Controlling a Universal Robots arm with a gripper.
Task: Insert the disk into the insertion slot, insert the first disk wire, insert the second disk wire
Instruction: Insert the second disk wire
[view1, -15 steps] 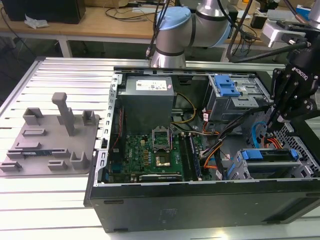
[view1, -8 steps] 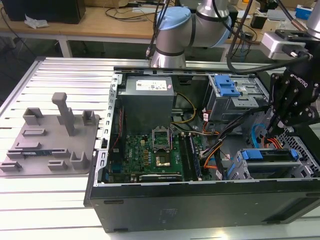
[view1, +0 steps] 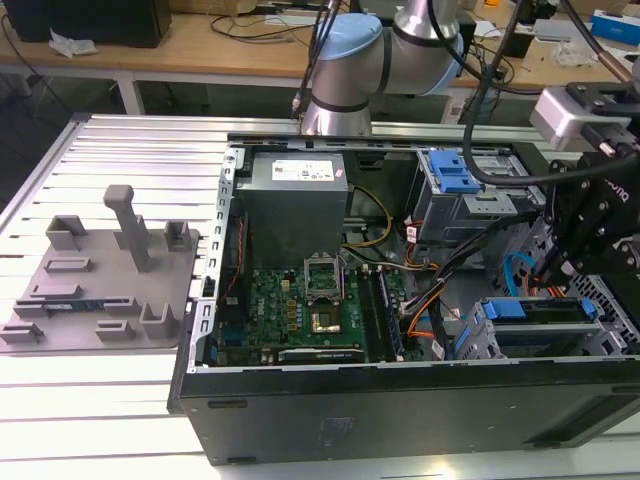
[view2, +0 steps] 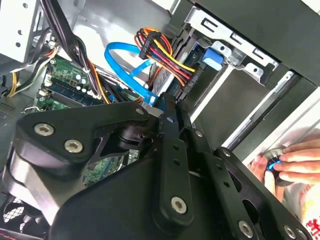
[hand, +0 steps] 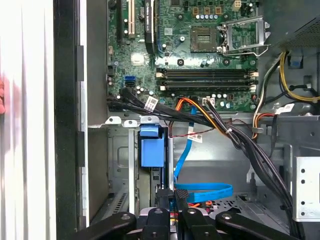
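Disk sits seated in the insertion slot, blue carrier showing. Your tool looks pinched narrow on the flat blue wire's plug; the ribbon is limp, so grip its stiff connector.

The tool is black. The disk carries a bright blue frame inside the grey slot. A blue ribbon cable loops beside orange, red and yellow wires. The motherboard is green.
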